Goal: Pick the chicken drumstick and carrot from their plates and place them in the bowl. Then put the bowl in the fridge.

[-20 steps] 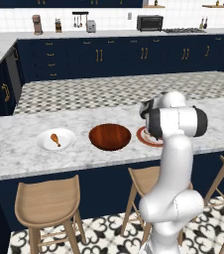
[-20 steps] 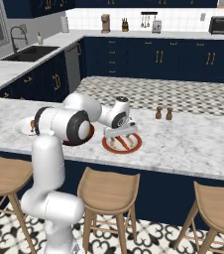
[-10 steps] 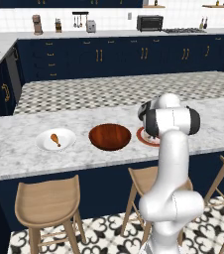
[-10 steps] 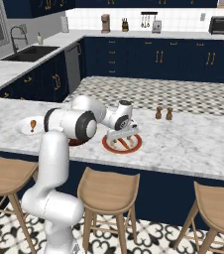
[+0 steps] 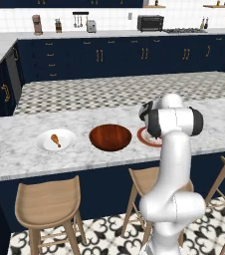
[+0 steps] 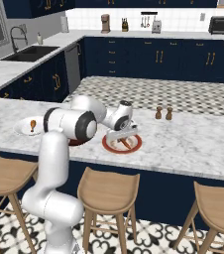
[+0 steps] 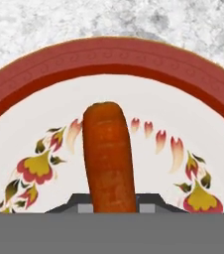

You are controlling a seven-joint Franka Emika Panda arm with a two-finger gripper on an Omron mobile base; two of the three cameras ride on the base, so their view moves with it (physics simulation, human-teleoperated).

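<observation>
An orange carrot [image 7: 109, 154] lies on a red-rimmed white plate [image 7: 112, 59] with a flower pattern. My gripper [image 7: 112, 203] is down on it and shut on the carrot, whose near end sits between the fingertips. From the right base view the gripper [image 6: 123, 140] rests low over that plate [image 6: 134, 147] and the carrot [image 6: 127, 144]. A chicken drumstick [image 5: 56, 140] lies on a white plate [image 5: 67, 145] at the left of the counter. The brown bowl [image 5: 110, 136] stands between the two plates, with nothing in it.
Salt and pepper shakers [image 6: 163, 113] stand on the counter behind the red plate. Wooden stools [image 5: 50, 203] line the counter's near side. The marble counter [image 6: 193, 144] stretches free to the right.
The gripper has closed from wide open onto the carrot. The arm has settled slightly lower over the red plate.
</observation>
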